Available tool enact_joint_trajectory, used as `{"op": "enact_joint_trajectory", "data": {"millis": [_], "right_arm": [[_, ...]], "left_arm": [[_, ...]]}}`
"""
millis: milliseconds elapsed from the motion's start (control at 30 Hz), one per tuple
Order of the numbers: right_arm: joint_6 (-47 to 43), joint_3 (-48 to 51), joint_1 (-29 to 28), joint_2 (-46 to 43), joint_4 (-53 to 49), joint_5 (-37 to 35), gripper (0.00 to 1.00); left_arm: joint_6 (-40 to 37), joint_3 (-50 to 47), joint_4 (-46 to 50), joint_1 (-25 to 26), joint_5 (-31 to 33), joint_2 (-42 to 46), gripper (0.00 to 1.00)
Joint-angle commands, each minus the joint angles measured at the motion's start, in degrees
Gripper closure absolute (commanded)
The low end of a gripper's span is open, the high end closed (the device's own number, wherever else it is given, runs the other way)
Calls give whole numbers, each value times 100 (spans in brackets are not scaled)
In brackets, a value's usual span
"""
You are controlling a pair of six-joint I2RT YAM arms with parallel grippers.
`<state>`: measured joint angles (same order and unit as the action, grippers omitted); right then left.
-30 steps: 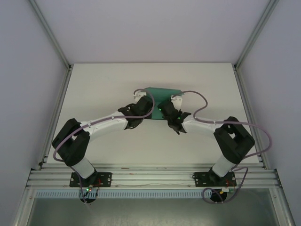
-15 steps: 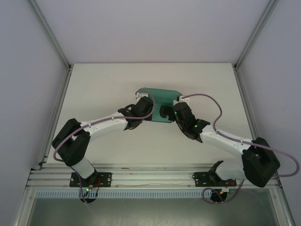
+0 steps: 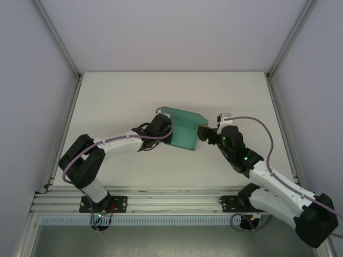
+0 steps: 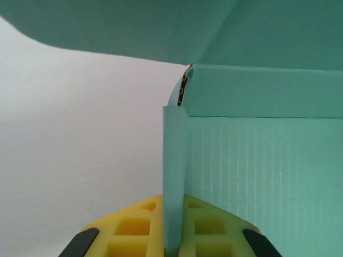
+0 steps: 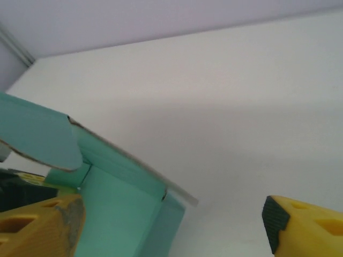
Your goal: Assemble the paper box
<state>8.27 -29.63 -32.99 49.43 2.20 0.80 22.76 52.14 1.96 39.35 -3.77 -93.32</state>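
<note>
The teal-green paper box [image 3: 185,129] sits mid-table, partly folded, with walls up and a flap [image 4: 123,27] raised over its left end. My left gripper [image 3: 165,127] holds its left side. In the left wrist view the left gripper [image 4: 174,227] is shut on an upright teal wall [image 4: 175,160], pinched between the yellow fingers [image 4: 134,227]. My right gripper [image 3: 203,133] stands open just off the box's right edge. In the right wrist view its yellow fingertips [image 5: 40,225] are wide apart, with the box corner [image 5: 123,209] at lower left and nothing gripped.
The white table [image 3: 118,101] is enclosed by pale walls and aluminium posts [image 3: 59,40]. A metal rail [image 3: 171,201] runs along the near edge by the arm bases. Purple cables [image 3: 252,122] loop over both arms.
My right gripper has opened, let go of the box and drawn back to the right. The box has turned and shifted slightly in my left gripper's hold.
</note>
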Motion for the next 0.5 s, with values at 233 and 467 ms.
{"op": "enact_joint_trajectory", "data": {"millis": [233,467], "right_arm": [[-2357,-465,206,497,-571,1269,39],[-2805,-738,207,673,-880,1868,77]], "left_arm": [[-400,-361,-801,4,-1107,266,100],[-538,-347,-877,2,-1075,222,100]]}}
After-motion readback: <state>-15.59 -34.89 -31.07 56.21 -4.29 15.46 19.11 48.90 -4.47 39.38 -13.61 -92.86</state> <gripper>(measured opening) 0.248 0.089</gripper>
